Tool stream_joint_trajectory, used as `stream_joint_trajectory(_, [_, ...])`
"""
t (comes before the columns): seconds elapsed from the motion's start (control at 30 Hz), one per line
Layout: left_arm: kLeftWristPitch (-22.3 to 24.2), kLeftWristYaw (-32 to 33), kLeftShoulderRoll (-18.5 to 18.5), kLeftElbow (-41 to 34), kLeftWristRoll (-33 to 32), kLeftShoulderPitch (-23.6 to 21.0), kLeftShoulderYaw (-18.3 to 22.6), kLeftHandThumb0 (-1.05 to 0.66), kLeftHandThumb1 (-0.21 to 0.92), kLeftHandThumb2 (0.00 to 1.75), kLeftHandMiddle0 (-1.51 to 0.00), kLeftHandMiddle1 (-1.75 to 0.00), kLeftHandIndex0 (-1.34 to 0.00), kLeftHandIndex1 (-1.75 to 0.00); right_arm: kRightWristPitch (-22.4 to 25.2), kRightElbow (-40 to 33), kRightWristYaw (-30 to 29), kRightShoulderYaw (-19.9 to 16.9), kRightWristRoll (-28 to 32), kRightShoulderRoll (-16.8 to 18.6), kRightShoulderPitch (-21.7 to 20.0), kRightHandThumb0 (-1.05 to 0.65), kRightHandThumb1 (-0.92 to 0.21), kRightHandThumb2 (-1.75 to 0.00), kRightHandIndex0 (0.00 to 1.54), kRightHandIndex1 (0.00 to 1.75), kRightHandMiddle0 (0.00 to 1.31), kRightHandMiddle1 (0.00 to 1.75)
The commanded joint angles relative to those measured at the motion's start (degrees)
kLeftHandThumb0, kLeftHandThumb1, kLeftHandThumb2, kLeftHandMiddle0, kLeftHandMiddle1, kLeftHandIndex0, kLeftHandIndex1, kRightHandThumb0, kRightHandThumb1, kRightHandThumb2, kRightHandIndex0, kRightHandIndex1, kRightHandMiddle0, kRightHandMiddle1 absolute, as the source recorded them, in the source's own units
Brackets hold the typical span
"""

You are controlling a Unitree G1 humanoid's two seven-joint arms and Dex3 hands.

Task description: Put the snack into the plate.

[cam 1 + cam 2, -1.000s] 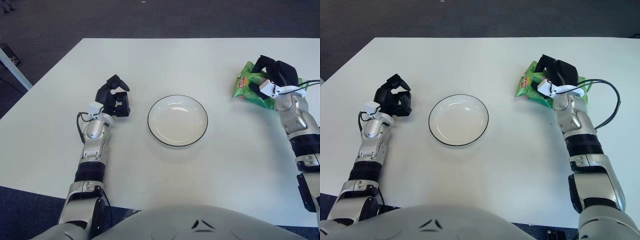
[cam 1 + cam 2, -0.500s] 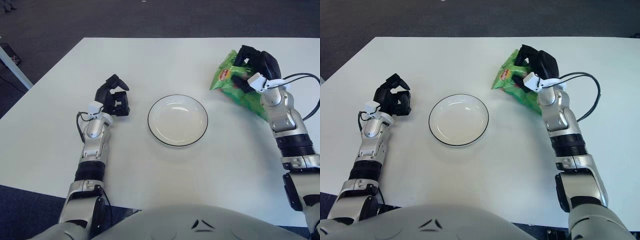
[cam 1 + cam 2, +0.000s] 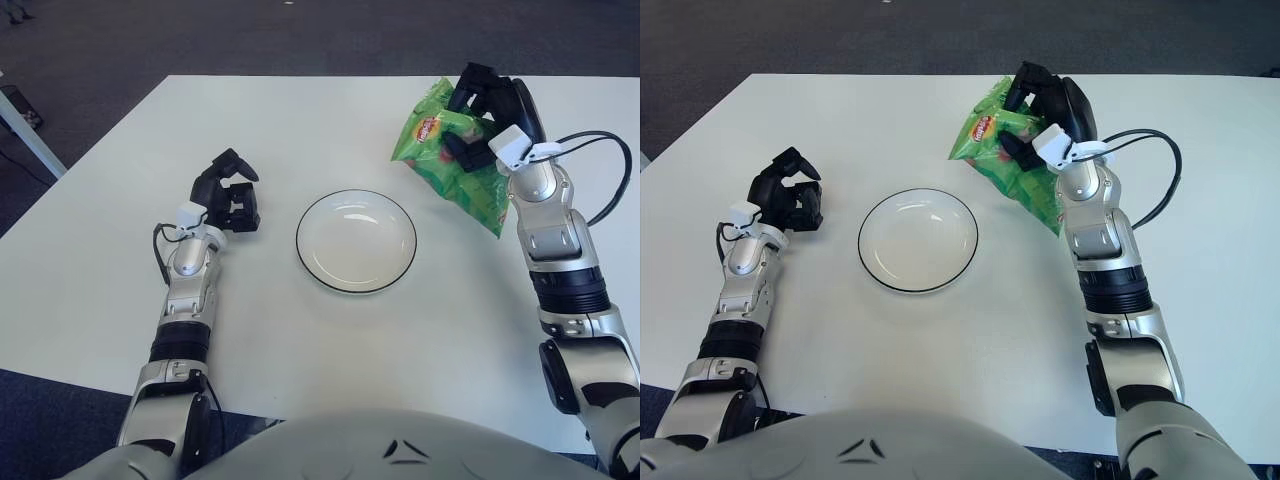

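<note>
A green snack bag [image 3: 440, 160] hangs in my right hand [image 3: 482, 110], whose black fingers are curled around its upper part. The bag is lifted off the white table and sits up and to the right of the plate. The white plate with a dark rim [image 3: 355, 240] lies empty at the table's middle. My left hand [image 3: 230, 195] rests on the table left of the plate, fingers curled, holding nothing.
The white table [image 3: 300, 120] stretches wide around the plate, with dark carpet beyond its far edge. A black cable [image 3: 610, 170] loops from my right wrist. A pale table leg or bar [image 3: 25, 135] shows at far left.
My right hand has lifted the snack bag off the table and carried it left, toward the plate. The left hand has not moved.
</note>
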Motion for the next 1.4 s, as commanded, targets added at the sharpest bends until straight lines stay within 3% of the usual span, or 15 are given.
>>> stream_joint_trajectory(0.0, [0.59, 1.06, -4.38, 8.34, 0.21, 9.74, -0.61, -0.52, 0.23, 1.43, -1.37, -1.75, -0.69, -1.75, 2.75, -3.1, 2.59, -2.04, 4.97, 2.47, -2.11, 0.0, 0.01, -1.64, 0.92, 1.59, 0.62, 1.75])
stream_joint_trajectory(0.2, [-0.05, 0.67, -4.54, 9.15, -0.13, 9.48, -0.46, -0.52, 0.23, 1.43, -1.37, -1.75, -0.69, -1.75, 14.25, -10.27, 4.77, -0.44, 8.44, 7.41, -5.11, 0.0, 0.02, -1.63, 0.94, 1.54, 0.63, 1.75])
stream_joint_trajectory(0.4, [-0.42, 0.19, -4.48, 9.98, -0.42, 9.14, -0.32, -0.52, 0.23, 1.42, -1.37, -1.75, -0.69, -1.75, 17.9, -12.2, 7.27, 0.56, 9.15, 8.05, -6.43, 0.0, 0.04, -1.65, 0.95, 1.53, 0.65, 1.75])
stream_joint_trajectory(0.6, [-0.52, 0.46, -4.57, 10.48, -0.27, 8.87, -0.34, -0.51, 0.24, 1.42, -1.37, -1.75, -0.68, -1.75, 19.0, -12.26, 10.05, 3.33, 6.43, 6.18, -7.45, 0.0, 0.05, -1.67, 0.95, 1.56, 0.66, 1.75])
stream_joint_trajectory(0.83, [-0.66, 0.82, -4.73, 10.64, -0.01, 8.7, -0.42, -0.51, 0.24, 1.41, -1.38, -1.75, -0.68, -1.75, 18.39, -12.54, 11.33, 5.57, 6.23, 7.28, -8.67, 0.0, 0.06, -1.71, 0.92, 1.65, 0.67, 1.75])
stream_joint_trajectory(0.93, [-0.63, 0.78, -4.78, 10.65, 0.09, 8.66, -0.56, -0.51, 0.24, 1.41, -1.38, -1.75, -0.68, -1.75, 17.87, -12.95, 13.13, 6.0, 8.24, 7.92, -8.81, 0.0, -0.07, -1.59, 0.76, 1.71, 0.61, 1.74])
stream_joint_trajectory(1.0, [-0.6, 0.72, -4.78, 10.7, 0.12, 8.63, -0.62, -0.51, 0.24, 1.41, -1.38, -1.75, -0.68, -1.75, 17.47, -13.0, 14.18, 6.31, 9.16, 8.21, -8.93, 0.0, -0.12, -1.53, 0.76, 1.7, 0.53, 1.74])
stream_joint_trajectory(1.1, [-0.78, 0.8, -4.89, 10.88, 0.22, 8.53, -0.71, -0.51, 0.24, 1.41, -1.38, -1.75, -0.68, -1.75, 16.95, -12.78, 14.68, 6.56, 9.12, 8.37, -9.06, 0.0, -0.12, -1.53, 0.79, 1.68, 0.52, 1.75])
stream_joint_trajectory(1.37, [-1.48, 0.65, -5.03, 11.72, 0.19, 8.12, -0.8, -0.51, 0.25, 1.4, -1.38, -1.75, -0.67, -1.75, 14.83, -12.89, 14.47, 10.51, 5.92, 9.12, -9.25, 0.0, 0.04, -1.7, 0.9, 1.67, 0.65, 1.75])
